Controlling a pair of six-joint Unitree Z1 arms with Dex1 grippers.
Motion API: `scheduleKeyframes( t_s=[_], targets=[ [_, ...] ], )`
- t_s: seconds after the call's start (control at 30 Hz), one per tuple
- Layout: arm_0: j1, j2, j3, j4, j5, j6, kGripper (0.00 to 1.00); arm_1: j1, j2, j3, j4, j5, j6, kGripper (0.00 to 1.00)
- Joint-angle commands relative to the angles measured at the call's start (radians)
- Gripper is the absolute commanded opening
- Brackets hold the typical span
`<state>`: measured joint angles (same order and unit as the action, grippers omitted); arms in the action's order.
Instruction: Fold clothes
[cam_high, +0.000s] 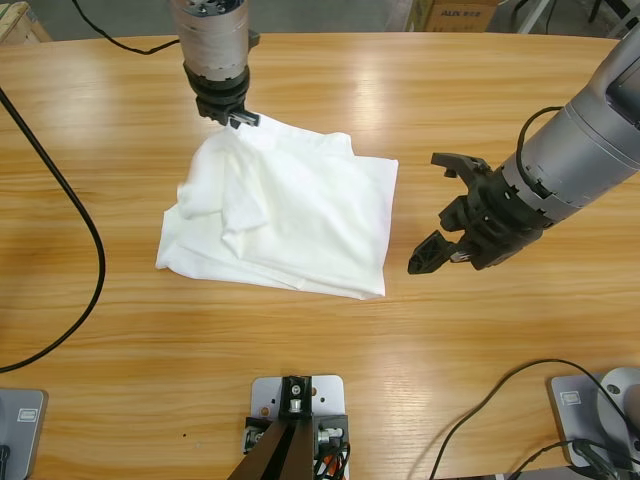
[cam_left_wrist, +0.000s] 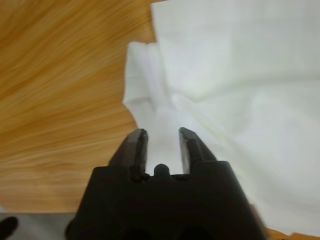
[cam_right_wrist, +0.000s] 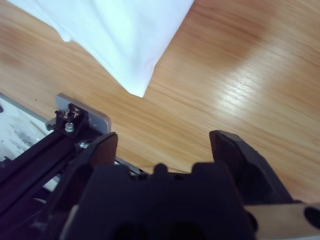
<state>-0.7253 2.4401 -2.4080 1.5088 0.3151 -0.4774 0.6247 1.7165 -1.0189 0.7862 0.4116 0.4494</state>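
Note:
The clothes are one white T-shirt (cam_high: 290, 215), lying loosely folded and rumpled in the middle of the wooden table (cam_high: 300, 380). My left gripper (cam_high: 240, 120) comes down from the top and hovers at the shirt's far edge. In the left wrist view the gripper (cam_left_wrist: 162, 137) is narrowly open above the white cloth (cam_left_wrist: 240, 75), with nothing pinched. My right gripper (cam_high: 428, 212) is wide open just right of the shirt's right edge and is not touching it. The right wrist view shows that gripper (cam_right_wrist: 162, 140) above bare wood, with a shirt corner (cam_right_wrist: 115, 35) ahead of it.
A black cable (cam_high: 95, 250) curves across the table's left side. Another cable (cam_high: 500, 400) loops at the bottom right. A cardboard box (cam_high: 455, 12) stands beyond the far edge. Bare wood surrounds the shirt on all sides.

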Motion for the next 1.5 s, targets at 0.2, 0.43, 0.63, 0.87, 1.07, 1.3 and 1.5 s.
scheduleKeyframes(
  t_s=[0.2, 0.43, 0.63, 0.87, 1.07, 1.3, 1.5],
  targets=[
    [-0.002, -0.107, 0.069, 0.152, 0.021, 0.01, 0.996, -0.007, 0.003, 0.012, 0.004, 0.018, -0.014, 0.752],
    [-0.149, -0.165, 0.18, 0.151, 0.015, -0.041, 1.0, -0.007, -0.009, 0.016, 0.002, 0.018, -0.014, 0.752],
    [-0.218, -0.169, 0.287, 0.145, -0.042, -0.134, 1.0, -0.007, -0.039, 0.03, 0.002, 0.018, -0.013, 0.752],
    [-0.24, -0.161, 0.416, 0.066, -0.077, -0.161, 0.996, -0.007, -0.063, 0.045, 0.003, 0.019, -0.011, 0.752],
    [-0.244, -0.139, 0.501, -0.002, -0.093, -0.162, 0.996, -0.007, -0.074, 0.05, 0.002, 0.019, -0.011, 0.752],
    [-0.25, -0.116, 0.489, -0.024, -0.091, -0.154, 0.996, -0.007, -0.064, 0.046, 0.002, 0.019, -0.011, 0.752],
    [-0.25, -0.067, 0.421, -0.023, -0.045, -0.147, 0.996, -0.007, -0.063, 0.046, 0.002, 0.021, -0.011, 0.752]
  ],
)
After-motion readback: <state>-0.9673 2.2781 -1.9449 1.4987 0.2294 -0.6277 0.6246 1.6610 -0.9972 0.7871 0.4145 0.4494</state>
